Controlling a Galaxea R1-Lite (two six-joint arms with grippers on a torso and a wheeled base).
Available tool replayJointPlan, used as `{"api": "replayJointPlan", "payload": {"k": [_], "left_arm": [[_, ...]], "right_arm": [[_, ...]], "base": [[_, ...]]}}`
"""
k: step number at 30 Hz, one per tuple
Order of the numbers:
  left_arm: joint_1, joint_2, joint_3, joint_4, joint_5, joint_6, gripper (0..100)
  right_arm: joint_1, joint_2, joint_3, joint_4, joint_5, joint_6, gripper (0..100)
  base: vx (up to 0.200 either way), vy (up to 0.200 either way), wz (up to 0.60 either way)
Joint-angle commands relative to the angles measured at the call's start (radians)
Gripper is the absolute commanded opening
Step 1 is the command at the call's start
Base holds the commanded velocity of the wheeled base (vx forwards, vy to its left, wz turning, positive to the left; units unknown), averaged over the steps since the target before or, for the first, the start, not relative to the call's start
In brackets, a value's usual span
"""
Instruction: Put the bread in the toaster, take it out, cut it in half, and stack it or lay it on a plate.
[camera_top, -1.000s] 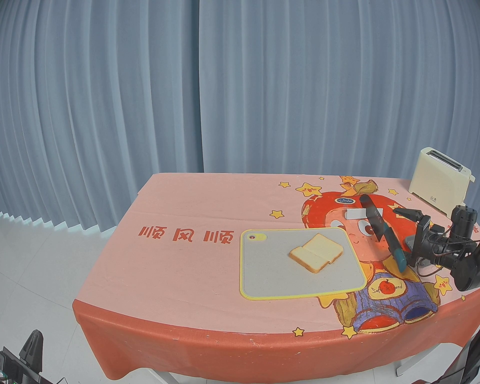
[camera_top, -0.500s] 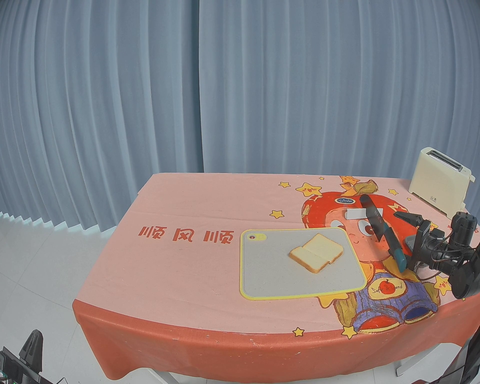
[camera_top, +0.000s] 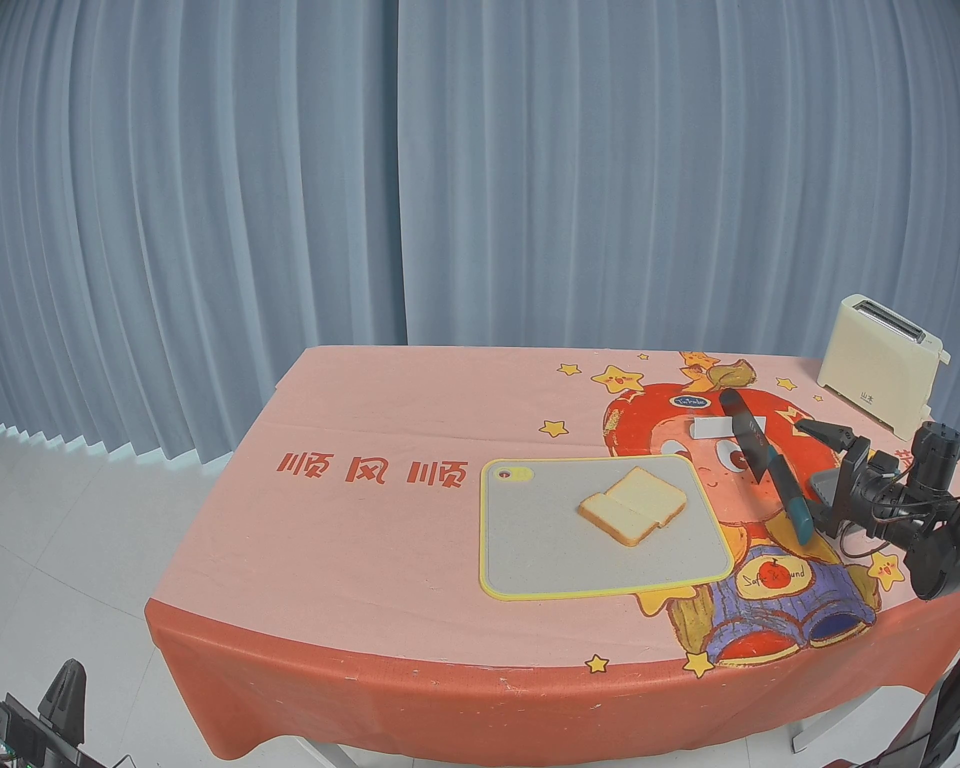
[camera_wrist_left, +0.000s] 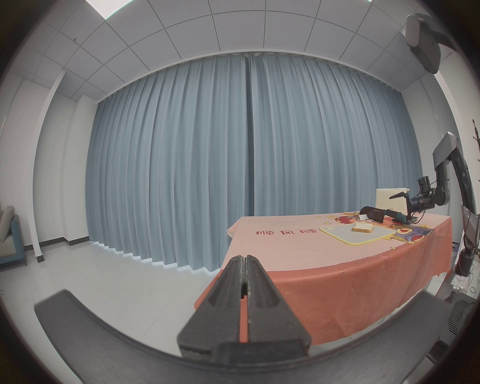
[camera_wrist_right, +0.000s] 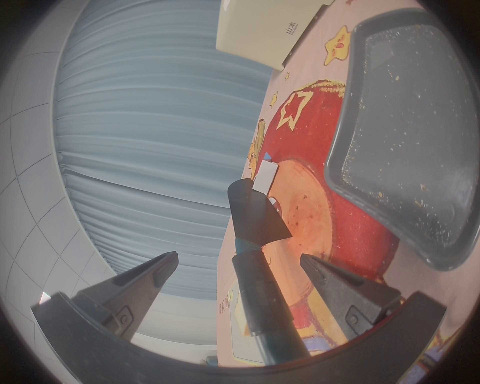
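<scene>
Two halves of a bread slice (camera_top: 633, 505) lie overlapping on the grey, yellow-rimmed cutting board (camera_top: 540, 540). A knife (camera_top: 768, 462) with a black blade and teal handle lies on the tablecloth right of the board. My right gripper (camera_top: 812, 478) is open at the handle end; the handle (camera_wrist_right: 265, 295) sits between its spread fingers (camera_wrist_right: 150, 280) without being pinched. The cream toaster (camera_top: 880, 362) stands at the table's far right corner, slot empty. A dark grey plate (camera_wrist_right: 410, 135) with crumbs lies beside the right gripper. My left gripper (camera_wrist_left: 243, 280) is shut, low and well left of the table.
A small white block (camera_top: 715, 427) lies under the knife's blade tip. The pink tablecloth (camera_top: 380, 520) is bare left of the board. Grey curtains hang behind the table. The table's right edge runs close to my right arm.
My right gripper has drawn back a little to the right, away from the knife. Knife, bread and board have not moved.
</scene>
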Motion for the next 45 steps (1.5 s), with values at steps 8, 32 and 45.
{"api": "replayJointPlan", "payload": {"k": [8,32,45], "left_arm": [[0.0,-0.002,0.018,0.0,0.0,0.0,0],[0.0,-0.002,0.018,0.0,0.0,0.0,0],[0.0,-0.002,0.018,0.0,0.0,0.0,0]], "right_arm": [[-0.001,-0.06,0.007,-0.001,0.003,-0.004,100],[0.007,-0.09,0.139,-0.19,0.002,-0.22,100],[0.006,-0.085,0.149,-0.207,0.002,-0.232,100]], "base": [[0.0,0.0,0.0],[0.0,0.0,0.0],[0.0,0.0,0.0]]}}
